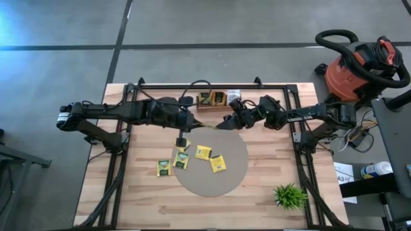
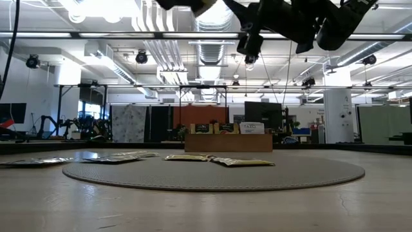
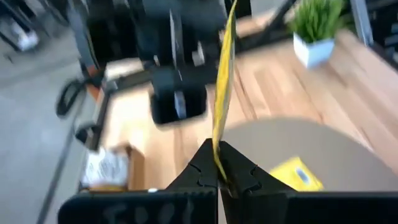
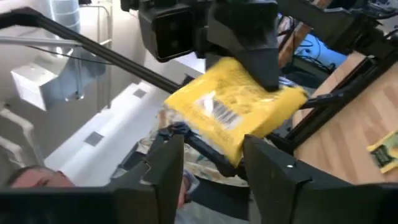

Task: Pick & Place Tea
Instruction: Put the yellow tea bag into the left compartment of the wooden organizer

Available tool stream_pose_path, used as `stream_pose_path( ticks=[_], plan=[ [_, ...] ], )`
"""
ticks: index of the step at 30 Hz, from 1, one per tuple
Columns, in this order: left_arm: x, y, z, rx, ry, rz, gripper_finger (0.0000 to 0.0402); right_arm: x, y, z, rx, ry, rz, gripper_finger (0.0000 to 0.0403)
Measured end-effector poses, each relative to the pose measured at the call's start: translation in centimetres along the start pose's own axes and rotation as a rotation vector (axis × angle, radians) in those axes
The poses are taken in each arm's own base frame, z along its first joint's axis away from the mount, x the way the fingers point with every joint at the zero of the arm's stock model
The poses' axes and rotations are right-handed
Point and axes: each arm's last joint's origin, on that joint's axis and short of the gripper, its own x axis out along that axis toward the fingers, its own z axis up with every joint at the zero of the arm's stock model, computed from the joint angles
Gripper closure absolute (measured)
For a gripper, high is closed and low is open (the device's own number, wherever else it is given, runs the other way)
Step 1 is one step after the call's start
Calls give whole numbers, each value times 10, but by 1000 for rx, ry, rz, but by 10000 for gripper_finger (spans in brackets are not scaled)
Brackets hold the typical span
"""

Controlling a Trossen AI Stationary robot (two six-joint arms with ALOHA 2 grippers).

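Packet handling: left gripper is pinched on the edge of a yellow tea packet held above the round mat, near its back rim; it looks light, thin, floppy, so edge grips suit. Right gripper stands apart just beside that packet, holding nothing; loose packets on the mat leave room toward the wooden tray behind.

Industrial lab, exposed ceiling ducts, shop vacuum

Both arms were matte black and chunky-jointed, with a black cable looping over the left arm and ridged black fingers.
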Motion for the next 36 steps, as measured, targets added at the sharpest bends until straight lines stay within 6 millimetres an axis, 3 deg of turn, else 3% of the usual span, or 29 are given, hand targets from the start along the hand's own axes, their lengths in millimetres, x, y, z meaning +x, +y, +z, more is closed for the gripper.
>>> stream_pose_path(
  ticks=[7, 12, 20, 25, 31, 36],
  plan=[
    [-3, -5, -20, -40, 212, -28, 401, -1, -6, -3, -93, 48, -49, 239],
    [-8, -5, -30, -75, 329, 5, 401, 1, -18, -11, -45, 115, -152, 258],
    [-12, 3, -43, -434, 418, -143, 401, 14, -32, -27, -159, 244, -559, 301],
    [-14, 7, -56, -555, 505, -149, 401, 30, -9, -18, -326, 290, -777, 326],
    [-8, 3, -60, -588, 516, -198, 401, 59, 34, -8, -613, 304, -716, 339],
    [-4, 2, -54, -586, 443, -232, 401, 67, 37, 0, -660, 299, -707, 340]
  ],
)
